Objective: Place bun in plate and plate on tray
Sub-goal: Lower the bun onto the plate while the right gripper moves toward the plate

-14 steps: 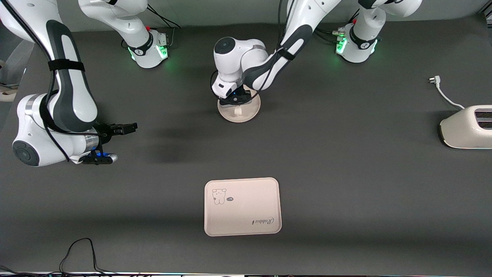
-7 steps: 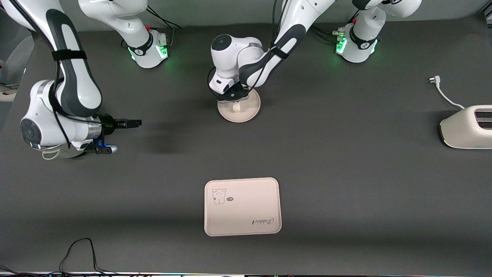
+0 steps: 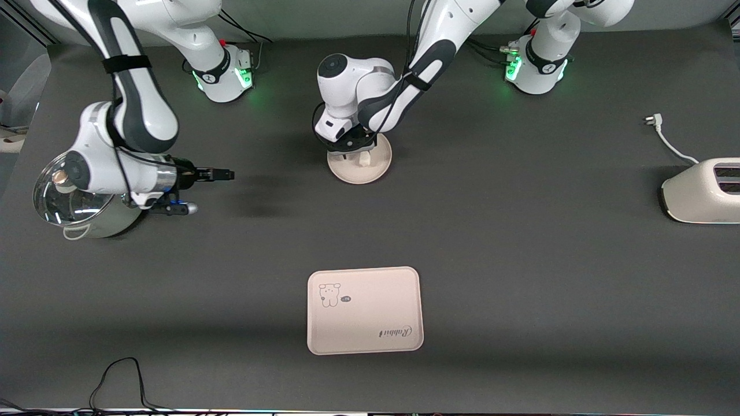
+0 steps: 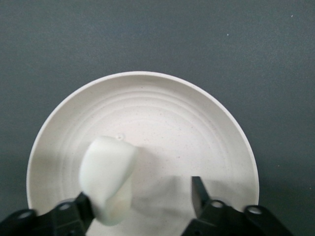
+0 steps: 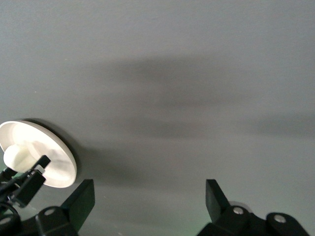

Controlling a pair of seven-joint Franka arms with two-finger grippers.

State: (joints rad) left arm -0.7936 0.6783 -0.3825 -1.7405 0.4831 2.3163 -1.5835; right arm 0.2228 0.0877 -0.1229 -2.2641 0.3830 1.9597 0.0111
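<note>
The round cream plate point(image 3: 370, 173) lies on the dark table, nearer the robots' bases than the tray point(image 3: 364, 309). The small off-white bun point(image 3: 364, 160) is in the plate point(image 4: 172, 113). My left gripper point(image 3: 350, 151) hangs low over the plate, open. In the left wrist view the bun point(image 4: 108, 177) leans tilted against one finger, and the other finger stands apart from it. My right gripper point(image 3: 222, 173) is open and holds nothing, over bare table toward the right arm's end. Its wrist view shows the plate point(image 5: 54, 152) and bun point(image 5: 17, 156).
A steel pot with a glass lid point(image 3: 75, 202) stands under the right arm's wrist. A white toaster point(image 3: 702, 190) with its cord and plug point(image 3: 665, 136) sits at the left arm's end. A black cable point(image 3: 121, 375) loops at the table edge nearest the camera.
My left gripper has opened and let go of the bun over the plate. The right arm has swung toward its base and its gripper has shifted toward the plate, uncovering the pot.
</note>
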